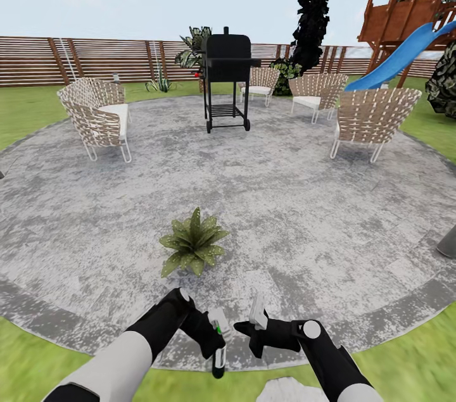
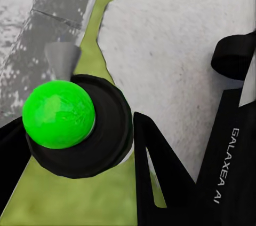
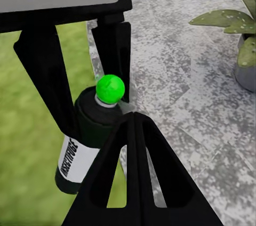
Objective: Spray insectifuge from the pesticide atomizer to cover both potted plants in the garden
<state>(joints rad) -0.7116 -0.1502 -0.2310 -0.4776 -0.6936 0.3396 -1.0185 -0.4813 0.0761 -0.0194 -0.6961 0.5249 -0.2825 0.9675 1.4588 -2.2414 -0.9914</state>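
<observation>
The bottle (image 1: pixel 218 351) is pinched between the left fingers (image 1: pixel 213 333), as judged from the head view, low over the patio's (image 1: pixel 285 199) near edge. The right fingers (image 1: pixel 256 316) stand beside it with nothing gripped; whether they are spread cannot be told. Pickup is judged done. Spraying is left: one potted plant (image 1: pixel 192 247) sits near ahead on the paving, apart from the bottle. The bottle is seen as slim and dark, with a bright green tip (image 3: pixel 110 88) and a white label (image 3: pixel 74 162).
</observation>
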